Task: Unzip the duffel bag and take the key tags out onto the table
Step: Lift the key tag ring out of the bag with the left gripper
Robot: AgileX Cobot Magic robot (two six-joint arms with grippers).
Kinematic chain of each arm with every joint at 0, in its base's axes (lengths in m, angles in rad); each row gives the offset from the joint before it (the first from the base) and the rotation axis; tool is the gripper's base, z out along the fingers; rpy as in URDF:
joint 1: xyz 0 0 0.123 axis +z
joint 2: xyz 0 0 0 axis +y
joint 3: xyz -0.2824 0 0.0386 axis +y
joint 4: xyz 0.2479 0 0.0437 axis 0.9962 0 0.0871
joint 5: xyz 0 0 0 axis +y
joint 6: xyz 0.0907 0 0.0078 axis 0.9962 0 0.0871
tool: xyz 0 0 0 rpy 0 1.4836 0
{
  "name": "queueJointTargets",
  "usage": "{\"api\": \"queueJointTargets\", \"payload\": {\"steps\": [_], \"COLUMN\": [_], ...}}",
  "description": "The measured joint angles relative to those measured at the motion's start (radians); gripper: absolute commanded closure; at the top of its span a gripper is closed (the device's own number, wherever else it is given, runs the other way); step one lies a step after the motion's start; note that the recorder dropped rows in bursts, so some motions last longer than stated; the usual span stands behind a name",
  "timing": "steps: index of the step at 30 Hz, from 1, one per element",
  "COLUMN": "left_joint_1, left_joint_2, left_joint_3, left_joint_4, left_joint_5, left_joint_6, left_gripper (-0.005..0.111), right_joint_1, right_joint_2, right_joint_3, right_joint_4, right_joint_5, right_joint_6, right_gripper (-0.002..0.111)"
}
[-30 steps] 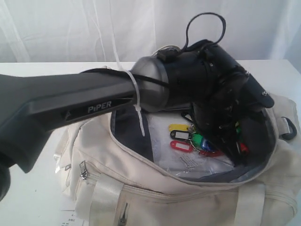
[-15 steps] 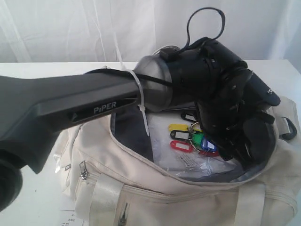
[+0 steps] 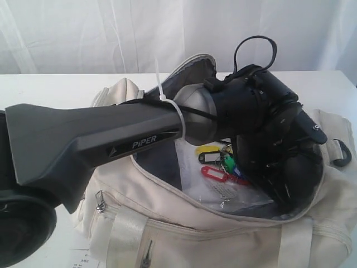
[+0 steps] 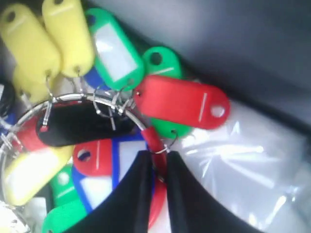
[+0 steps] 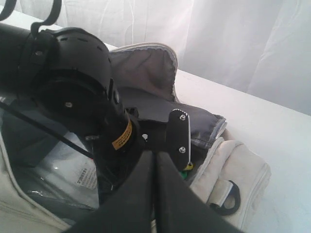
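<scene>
Exterior view. The duffel bag (image 3: 167,223) lies on the white table (image 3: 44,89) with its top unzipped and its mouth gaping, so that the dark grey lining (image 3: 159,167) shows. The left arm (image 3: 111,145), grey with a black wrist, reaches in from the left of the scene and bends down into the opening. The key tags (image 3: 215,173) are inside the bag, lying on a clear plastic-wrapped packet (image 3: 223,192), just beside the black wrist. From this side yellow, red and green tags can be made out. A pale curtain (image 3: 111,33) hangs behind the table.

Left wrist view. The left gripper (image 4: 156,160) is down among the tags. Its two black fingers (image 4: 138,194) stand very close together, pinching a red tag where it hangs from a small loop on the metal ring (image 4: 63,99). Yellow, green, red, blue and black tags fan out around the ring. The crinkled packet lies beside them, and the lining rises beyond.

Right wrist view. The right gripper (image 5: 154,160) is held up off to the side, pointing nearly level toward the bag. Its fingers are pressed flat together with nothing between them. It looks toward the left arm's wrist and the raised flap (image 5: 146,68) of the opening. It touches neither the bag nor the tags.
</scene>
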Motion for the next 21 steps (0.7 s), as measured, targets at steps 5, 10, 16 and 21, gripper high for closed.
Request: {"api": "queueJointTargets", "payload": {"steps": [5, 10, 16, 21], "left_joint_1": [0.000, 0.002, 0.002, 0.002], "left_joint_2": [0.010, 0.024, 0.025, 0.025], "left_joint_3": [-0.076, -0.155, -0.282, -0.354], "left_joint_4": [0.025, 0.084, 0.103, 0.131], "left_joint_5": [0.136, 0.249, 0.249, 0.251], "left_joint_6": [0.000, 0.007, 0.056, 0.076], "left_gripper": [0.107, 0.107, 0.107, 0.107], "right_joint_1": [0.000, 0.000, 0.000, 0.000], "right_joint_2": [0.000, 0.000, 0.000, -0.006], "right_joint_3": [0.000, 0.000, 0.000, 0.000], "right_joint_4": [0.000, -0.002, -0.002, -0.002], "right_joint_5": [0.000, 0.000, 0.000, 0.000], "right_joint_6": [0.000, 0.000, 0.000, 0.000], "right_gripper": [0.108, 0.108, 0.108, 0.108]}}
